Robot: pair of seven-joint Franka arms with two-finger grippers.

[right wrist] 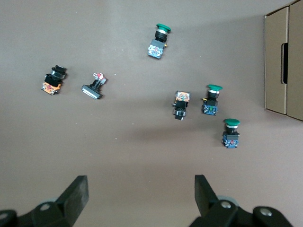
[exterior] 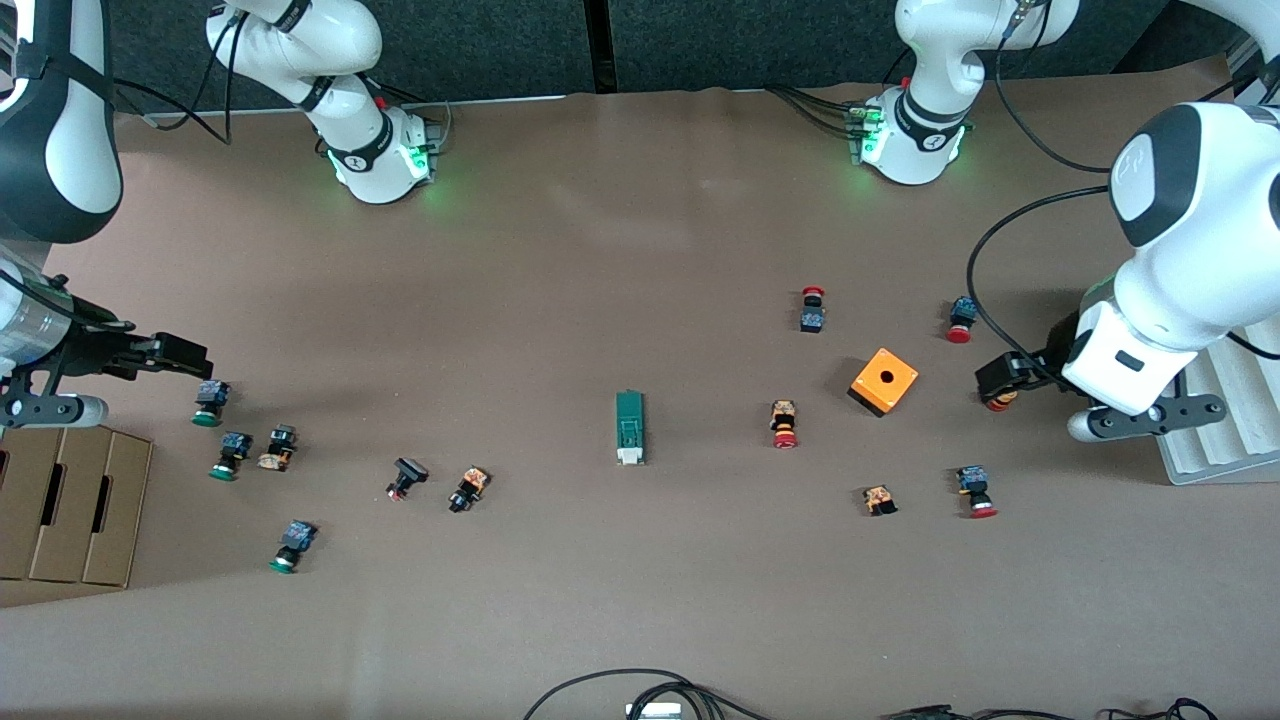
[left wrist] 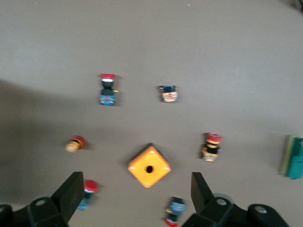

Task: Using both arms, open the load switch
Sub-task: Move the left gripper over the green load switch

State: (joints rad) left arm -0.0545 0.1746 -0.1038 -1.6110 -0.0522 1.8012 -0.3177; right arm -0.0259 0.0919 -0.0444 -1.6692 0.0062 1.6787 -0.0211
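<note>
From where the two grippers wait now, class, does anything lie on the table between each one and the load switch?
Yes. Between the left gripper and the load switch lie the orange cube and a red-capped button. Between the right gripper and it, two black buttons.

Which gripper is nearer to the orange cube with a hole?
Left. The left gripper hangs open just beside the orange cube, toward the left arm's end. The right gripper, open, is over the green-capped buttons at the right arm's end.
</note>
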